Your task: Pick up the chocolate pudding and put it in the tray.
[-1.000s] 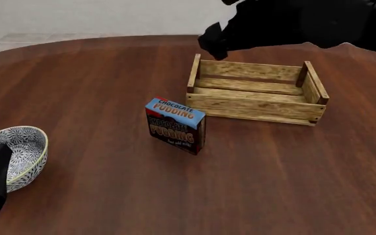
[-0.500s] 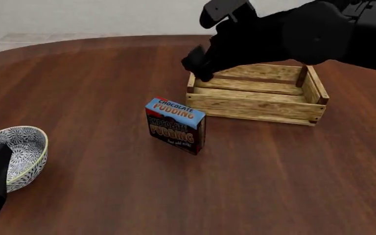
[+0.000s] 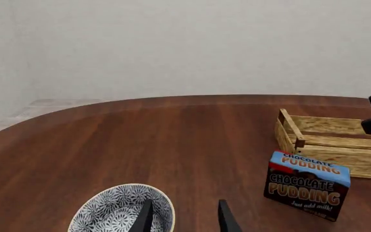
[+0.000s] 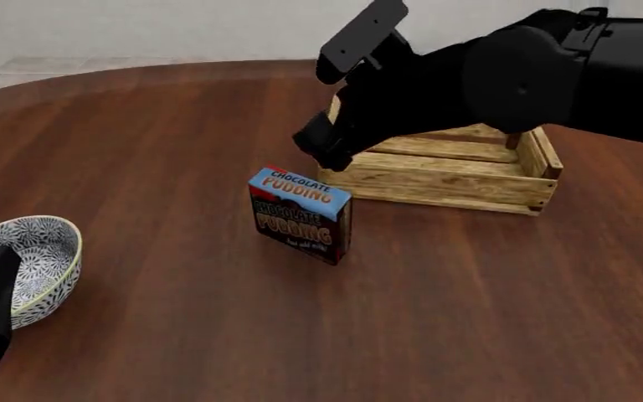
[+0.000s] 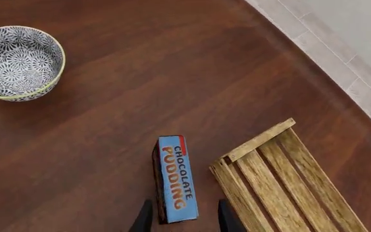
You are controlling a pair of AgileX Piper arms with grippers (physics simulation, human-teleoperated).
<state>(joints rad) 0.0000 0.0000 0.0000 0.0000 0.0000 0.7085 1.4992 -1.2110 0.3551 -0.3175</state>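
Right tool (image 4: 327, 146) hangs above the worktop (image 4: 165, 151) at upper centre of the front view, between the chocolate pudding (image 4: 299, 214) and the near-left corner of the tray (image 4: 444, 177), its black arm crossing over the tray from the upper right. Seen from the right wrist, its two fingertips (image 5: 145, 218) stand apart on either side of the carton's blue top (image 5: 177, 178) — spread wide, gripping nothing, and touching nothing that I can see. The pudding stands upright at frame centre, just left of and in front of the tray, apart from it. A patterned bowl (image 4: 29, 264) sits at the lower left edge, well away. Left tool (image 3: 182, 216) rests low beside that bowl — fingers parted, empty, one tip over the bowl's rim (image 3: 124, 209) in the left wrist view.
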